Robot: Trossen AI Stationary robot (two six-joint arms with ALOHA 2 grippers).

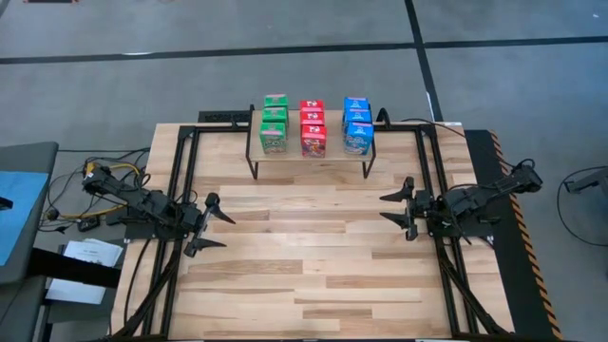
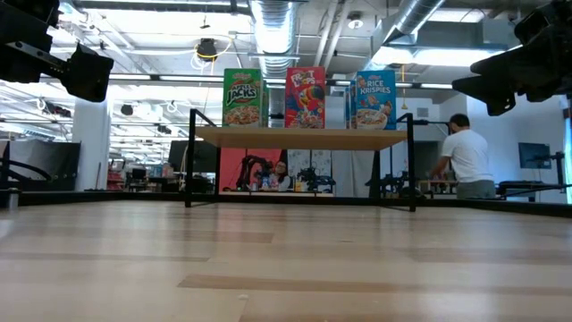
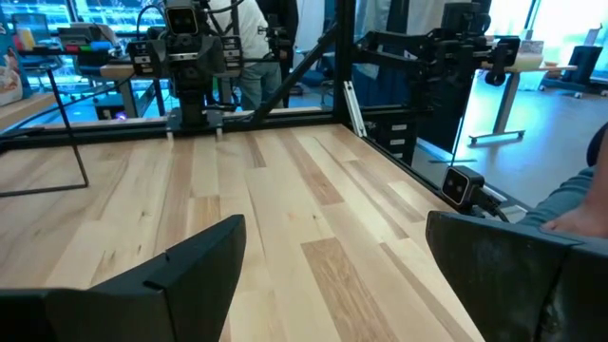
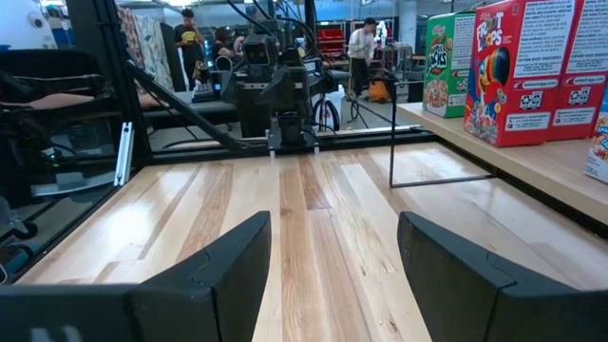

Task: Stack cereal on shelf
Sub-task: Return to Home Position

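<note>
From above, the shelf (image 1: 294, 155) stands at the far edge of the table (image 1: 304, 285) and carries all the cereal in three rows: green boxes (image 1: 274, 125) on its left part, red boxes (image 1: 313, 127) in its middle, blue boxes (image 1: 357, 124) on its right part. The left gripper (image 1: 226, 231) waits before the shelf to the left and the right gripper (image 1: 384, 207) before it to the right, both with fingers apart and holding nothing. The low view shows the front box of each row upright on the shelf. In the left wrist view the fingers (image 3: 195, 271) are spread over bare wood, well apart from the shelf. In the right wrist view the fingers (image 4: 223, 261) are spread too, with red and green boxes near the shelf's edge. I judge such boxes light, thin-walled, easy to dent and rather smooth. They are best taken across the two narrow sides at mid height, with gentle pressure.
</note>
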